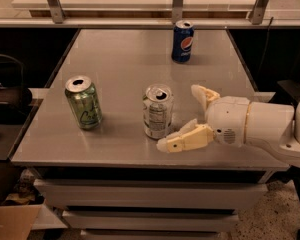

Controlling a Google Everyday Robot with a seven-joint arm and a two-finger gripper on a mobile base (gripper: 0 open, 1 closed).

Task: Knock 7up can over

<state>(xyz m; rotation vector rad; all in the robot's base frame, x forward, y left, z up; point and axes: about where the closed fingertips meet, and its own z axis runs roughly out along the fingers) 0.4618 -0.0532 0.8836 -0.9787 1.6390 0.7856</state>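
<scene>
The 7up can (158, 111), silvery-white with a panel of small print, stands upright near the middle front of the grey table (120, 59). My gripper (182, 116) comes in from the right, open, just to the right of the can. Its near finger (185, 139) lies low by the can's base, almost touching it. Its far finger (204, 95) points up behind, apart from the can.
An all-green can (83, 102) stands upright at the front left. A blue Pepsi can (182, 41) stands at the back, right of centre. A shelf with metal posts (176, 1) runs behind the table. The table's front edge is close below the gripper.
</scene>
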